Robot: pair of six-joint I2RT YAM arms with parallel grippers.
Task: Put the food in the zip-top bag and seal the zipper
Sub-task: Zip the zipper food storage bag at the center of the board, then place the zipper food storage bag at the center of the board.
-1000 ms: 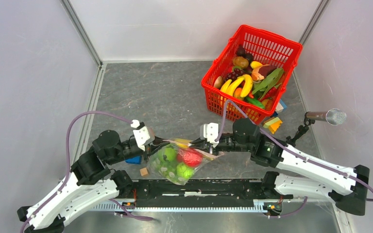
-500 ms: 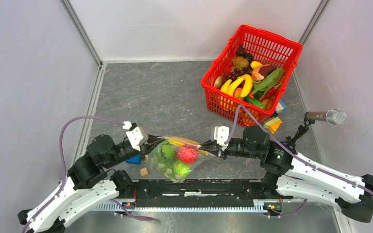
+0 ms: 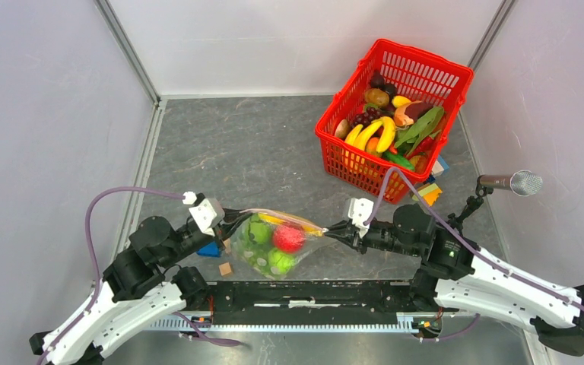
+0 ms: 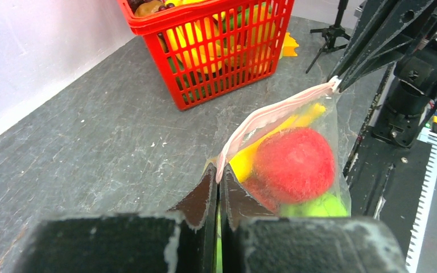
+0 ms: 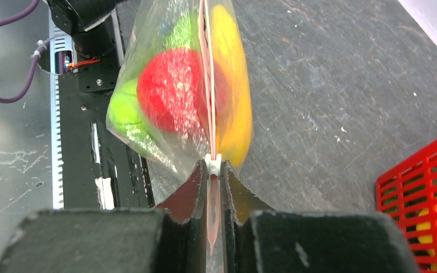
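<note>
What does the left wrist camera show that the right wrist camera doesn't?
Only left wrist: the left gripper pinching the zipper's near end, and a tripod. Only right wrist: the left arm's base and its purple cable. Both: the right gripper on the zipper's far end, the bag, red fruit, banana, basket.

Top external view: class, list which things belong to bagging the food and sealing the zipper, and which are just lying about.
Part of the job: zip-top bag, food inside it, pink zipper, left gripper, right gripper.
Lying about: red basket, microphone, wooden cube, blue block.
</note>
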